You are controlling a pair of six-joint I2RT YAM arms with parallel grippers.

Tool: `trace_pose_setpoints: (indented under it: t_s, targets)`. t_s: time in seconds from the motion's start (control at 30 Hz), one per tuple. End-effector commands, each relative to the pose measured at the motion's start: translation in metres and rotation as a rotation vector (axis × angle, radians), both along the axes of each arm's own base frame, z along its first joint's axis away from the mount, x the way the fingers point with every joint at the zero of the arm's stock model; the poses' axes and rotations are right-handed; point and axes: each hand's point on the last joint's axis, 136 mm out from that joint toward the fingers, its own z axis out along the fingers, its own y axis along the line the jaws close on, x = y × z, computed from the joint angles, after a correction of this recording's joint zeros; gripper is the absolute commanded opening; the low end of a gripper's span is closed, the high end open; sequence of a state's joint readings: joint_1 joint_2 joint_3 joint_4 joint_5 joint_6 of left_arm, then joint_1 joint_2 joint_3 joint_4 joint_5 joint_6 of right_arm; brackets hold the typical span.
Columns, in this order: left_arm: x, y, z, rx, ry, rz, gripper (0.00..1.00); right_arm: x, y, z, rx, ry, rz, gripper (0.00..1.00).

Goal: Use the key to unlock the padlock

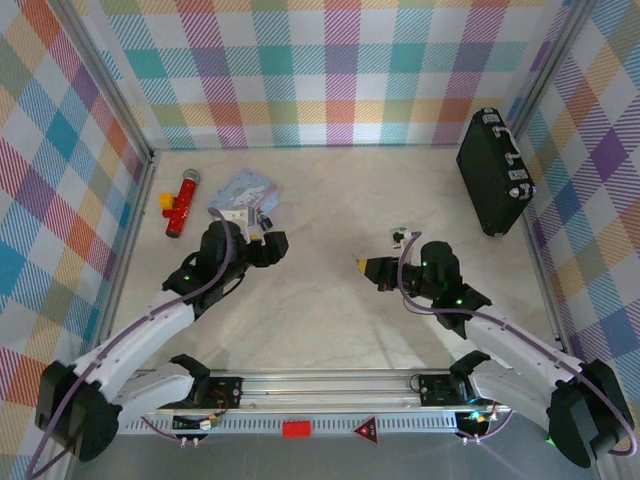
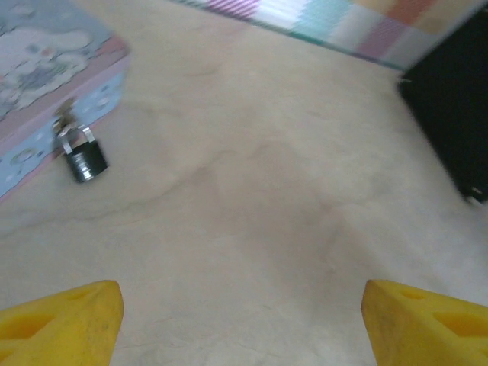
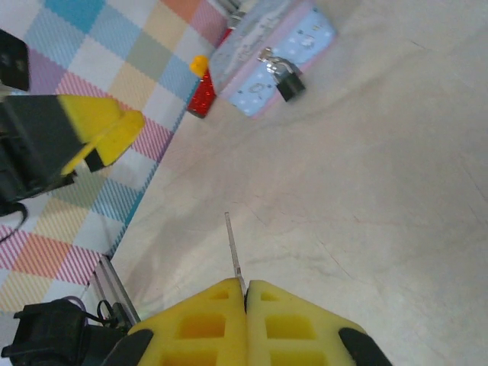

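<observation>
The right gripper (image 3: 245, 288) pinches the key (image 3: 232, 248) tight, so that part is done; the left gripper (image 2: 241, 309) is spread wide, holding nothing. The padlock (image 2: 84, 158) sits against the blue tin (image 2: 46, 99), well apart from the key and not yet opened.

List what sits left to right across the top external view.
Red-and-yellow toy → pale blue tin → right gripper, shut on the key → black case.

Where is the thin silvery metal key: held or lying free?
Held: the thin silvery key sticks out between the right gripper's shut yellow fingers.
</observation>
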State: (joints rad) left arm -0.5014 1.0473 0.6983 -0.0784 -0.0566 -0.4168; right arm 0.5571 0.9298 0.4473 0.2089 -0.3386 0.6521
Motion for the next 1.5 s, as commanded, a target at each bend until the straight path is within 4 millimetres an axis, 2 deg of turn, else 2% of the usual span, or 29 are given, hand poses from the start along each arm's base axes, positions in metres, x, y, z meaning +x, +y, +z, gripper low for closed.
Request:
trace_pose_setpoints:
  t_s: [0.0,0.1,0.17,0.47,0.8,1.1,1.47]
  targets:
    - [0.032,0.015,-0.004,-0.049,-0.047,0.188,0.82,-0.002,-0.005,0.000,0.002,0.066,-0.047,0.00]
    - [0.053,0.020,-0.029,-0.004,0.002,0.267,0.81,-0.006,-0.004,0.004,0.014,0.060,-0.040,0.00]
    - [0.065,0.020,-0.041,-0.002,0.019,0.281,0.76,-0.007,-0.005,0.005,0.018,0.055,-0.038,0.00]
    - [0.107,0.028,-0.100,-0.096,0.109,0.321,0.67,-0.014,-0.008,0.004,0.027,0.048,-0.034,0.00]
    - [0.135,0.040,-0.125,-0.059,0.139,0.363,0.65,-0.019,-0.010,0.003,0.032,0.043,-0.024,0.00]
    - [0.150,0.049,-0.146,-0.030,0.183,0.428,0.62,-0.022,-0.011,0.003,0.038,0.034,-0.021,0.00]
    - [0.165,0.053,-0.161,-0.012,0.193,0.467,0.45,-0.022,-0.011,0.004,0.034,0.030,-0.020,0.00]
